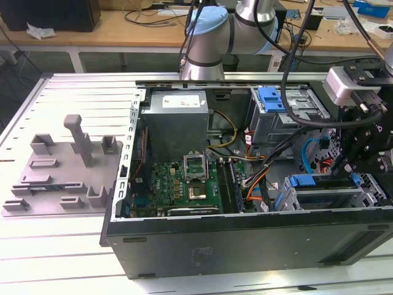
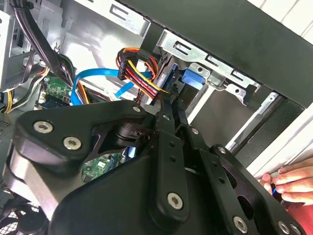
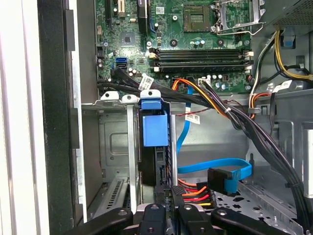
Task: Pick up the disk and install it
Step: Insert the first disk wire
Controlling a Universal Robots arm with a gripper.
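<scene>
Inside the open computer case [image 1: 245,246], the disk [image 3: 155,128] sits in its blue carrier within the metal drive bay [image 3: 111,147]. The end effector [image 3: 171,190] hangs just beside its edge (grasping or released, I cannot tell). The print on the white cable tag [image 3: 193,119] is unreadable.

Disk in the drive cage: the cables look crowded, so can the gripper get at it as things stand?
Probably yes. In the first wrist view the gripper sits right at the disk in the cage; the power cables and blue cable run close beside it, not across it.
</scene>
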